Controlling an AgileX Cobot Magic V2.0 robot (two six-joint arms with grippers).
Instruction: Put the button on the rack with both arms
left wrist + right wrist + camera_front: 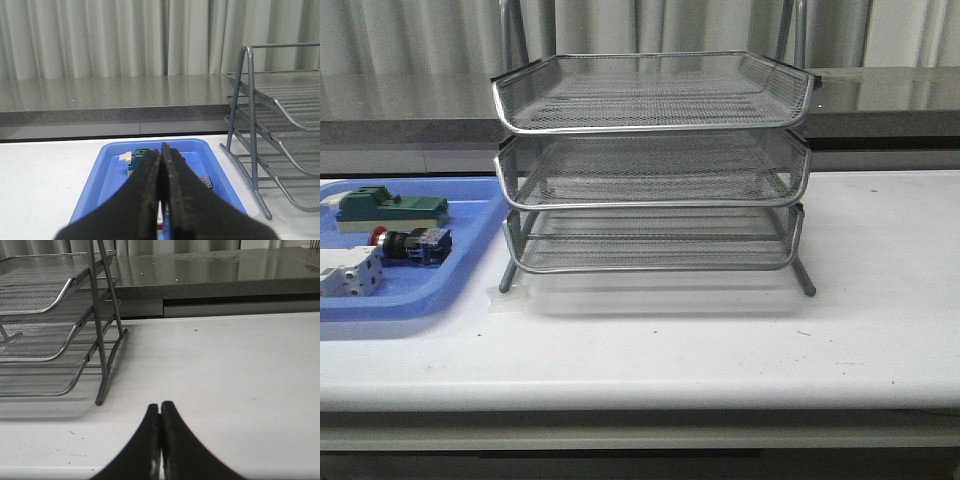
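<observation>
The button lies on its side in the blue tray at the left, red cap pointing left. The silver three-tier wire rack stands mid-table, to the right of the tray, with nothing on its tiers. Neither gripper shows in the front view. In the left wrist view my left gripper is shut and empty, over the blue tray; the button's blue-and-black end peeks out beside one finger. My right gripper is shut and empty above bare table, to the right of the rack's leg.
A green-and-beige block lies at the back of the tray and a white terminal block at its front. The rack's side frame rises just right of the tray. A grey ledge and curtains run behind the table.
</observation>
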